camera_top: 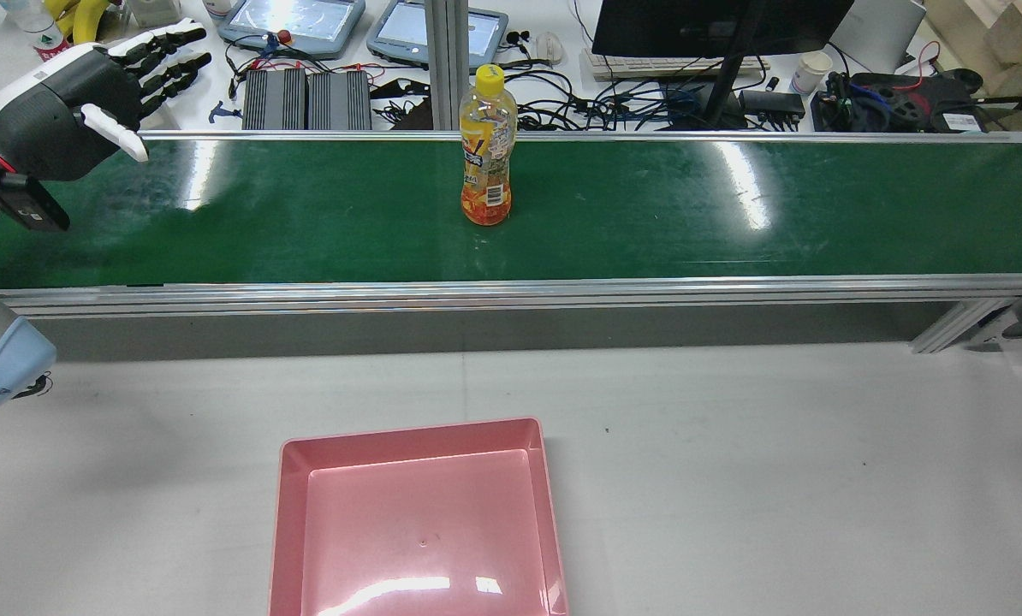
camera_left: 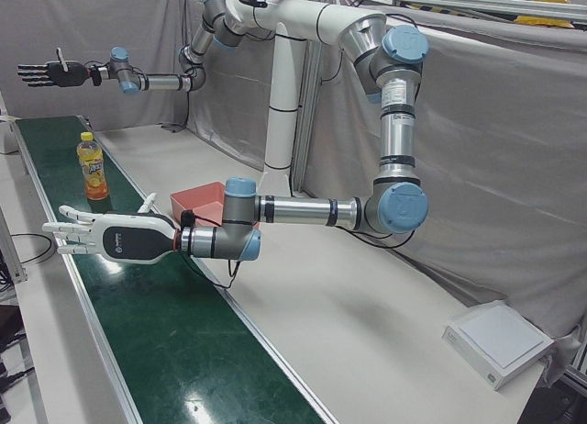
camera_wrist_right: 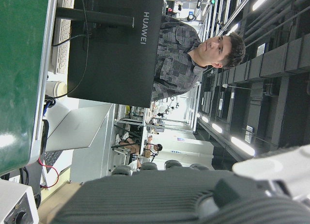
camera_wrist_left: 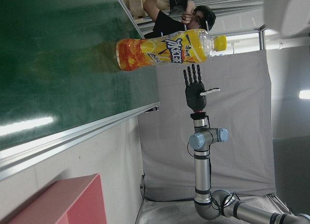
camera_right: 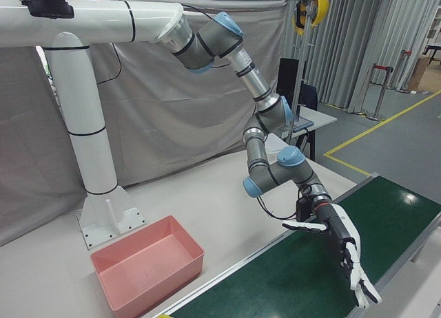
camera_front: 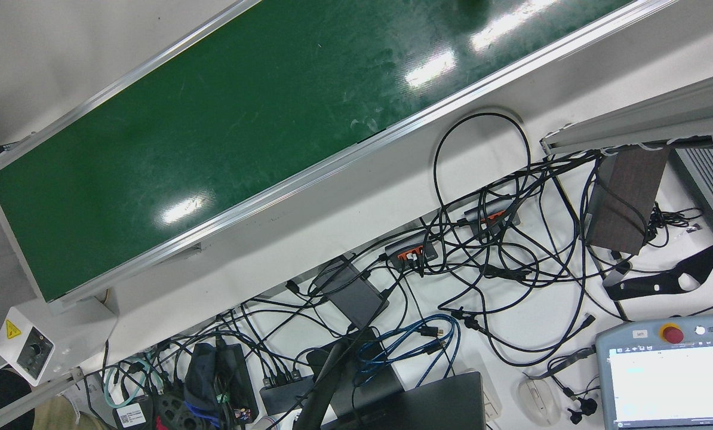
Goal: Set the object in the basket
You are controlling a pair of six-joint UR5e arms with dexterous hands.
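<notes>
While looking forward from behind the arms, finds the orange drink bottle (camera_top: 487, 145) standing upright on the green conveyor belt (camera_top: 648, 214), about midway along it and midway across its width, yellow cap on top. Places the left hand (camera_top: 74, 103) above the belt's far-left corner, well apart from the bottle, fingers stretched out straight and spread, holding nothing, fingertips reaching past the belt's far edge. Puts the right hand (camera_left: 50, 72) out of that rear picture; seen from the left-front corner, raised high over the belt's opposite end, also flat and spread, palm empty. Leaves the bottle between the two hands along the belt, touched by neither and far from both. From the left hand's own camera, catches the bottle in the foreground with the right hand's dark palm beyond it, fingers fanned. Sets the pink basket (camera_top: 408, 430) on the white worktop (camera_top: 733, 445) at its near edge, just left of centre, well apart from the bottle and across the belt's near rail.
</notes>
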